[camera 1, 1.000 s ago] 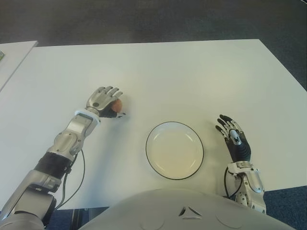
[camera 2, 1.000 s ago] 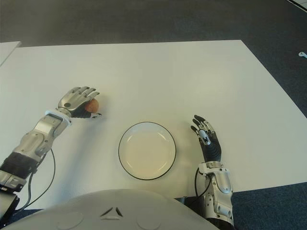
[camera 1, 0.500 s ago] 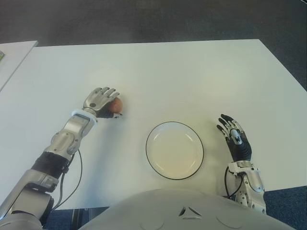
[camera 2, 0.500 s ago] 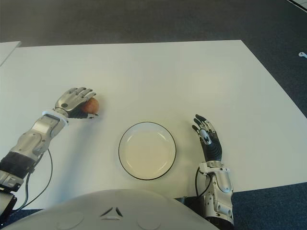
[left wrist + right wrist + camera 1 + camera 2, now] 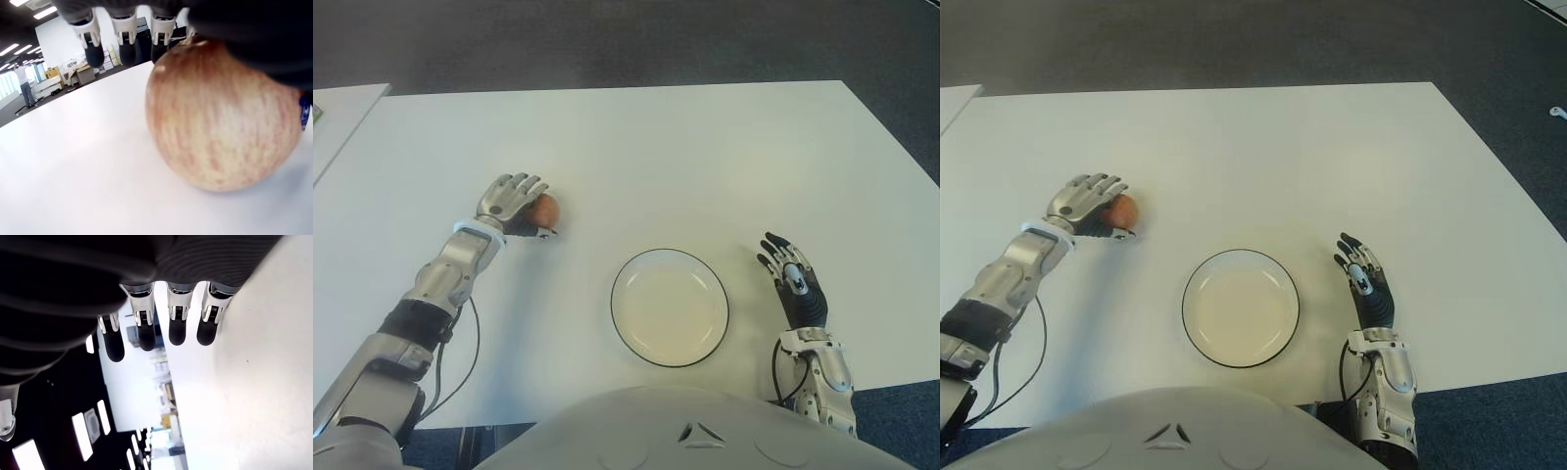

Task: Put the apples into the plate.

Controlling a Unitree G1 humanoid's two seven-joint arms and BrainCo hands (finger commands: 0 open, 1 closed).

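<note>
While left hand covers apple, plate unmarked

Bench: matt, smooth white. Plate: glossy, ceramic-like. Apple: streaked, faintly sheened skin is noted.

text: none legible | labels: small blue sticker on apple | brands: none | numbers: none | signs: none

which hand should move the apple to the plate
Left. The left hand is already over the apple, fingers extended past it, not clearly closed yet. The right hand shows open beyond the plate's right side, away from the apple.
</note>
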